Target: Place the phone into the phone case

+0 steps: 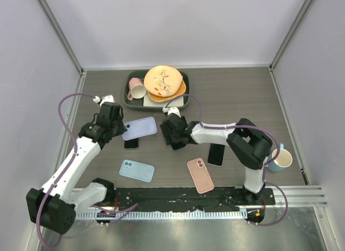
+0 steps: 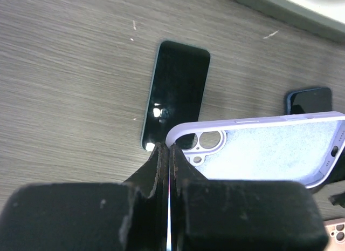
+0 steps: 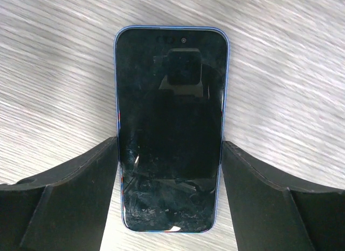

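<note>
My left gripper (image 1: 117, 127) (image 2: 166, 149) is shut on the camera-end rim of a lavender phone case (image 1: 139, 128) (image 2: 264, 151). The case is held off the table with its open side up. Below it a dark phone (image 1: 131, 143) (image 2: 175, 92) lies screen up. A blue-edged phone (image 3: 170, 127) lies screen up on the table between the fingers (image 3: 75, 186) of my right gripper (image 1: 173, 133) (image 3: 170, 154), which press against both its long edges. In the top view that arm hides this phone.
A dark tray (image 1: 128, 102) at the back holds orange plates (image 1: 163, 81) and a pink cup (image 1: 136, 90). A light blue case (image 1: 136, 170), a pink case (image 1: 200, 175) and a black phone (image 1: 216, 154) lie near the front. A blue mug (image 1: 280, 160) stands at the right.
</note>
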